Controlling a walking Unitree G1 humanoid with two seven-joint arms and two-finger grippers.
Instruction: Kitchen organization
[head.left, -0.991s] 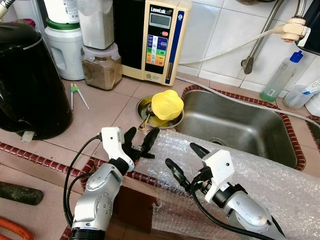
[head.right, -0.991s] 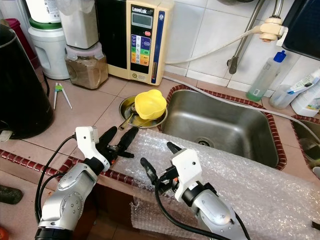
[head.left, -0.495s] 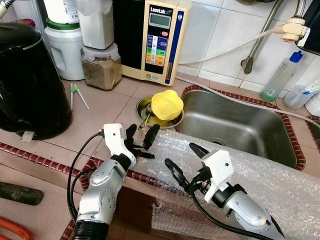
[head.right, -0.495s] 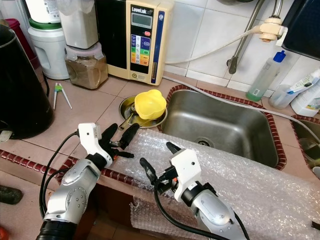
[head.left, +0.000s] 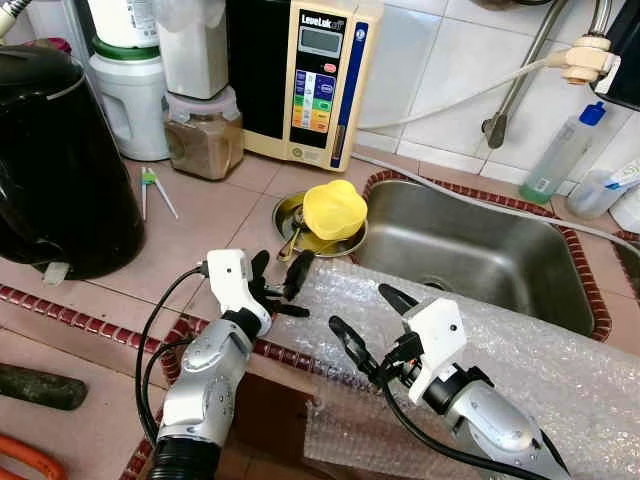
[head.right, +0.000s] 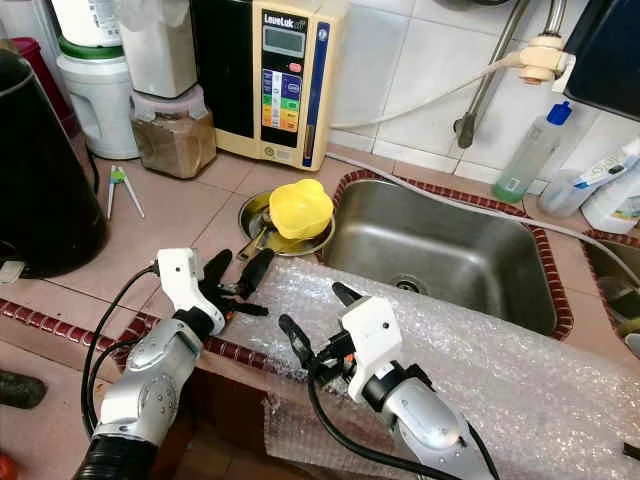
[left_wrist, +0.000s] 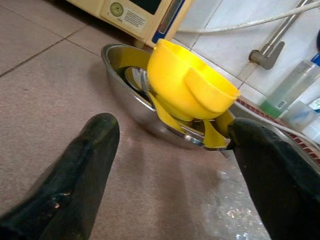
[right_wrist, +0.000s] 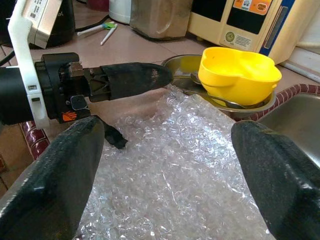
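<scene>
Left arm (head.left: 205, 385): silver, raised from lower left, forearm angled up and forward. Left gripper (head.left: 279, 279): white wrist housing behind, two black fingers (head.left: 297, 272) spread apart, pointing forward and to robot's right. Right arm (head.left: 490, 425): silver, entered from lower right, forearm angled toward centre. Right gripper (head.left: 368, 322): white housing, black fingers (head.left: 347, 342) held wide apart, pointing toward left gripper; tips near it, not touching. Black cables ran along both wrists.

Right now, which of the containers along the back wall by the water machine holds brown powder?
The clear jar with the mauve lid, beside the water machine; the white canister to its left is opaque.
</scene>
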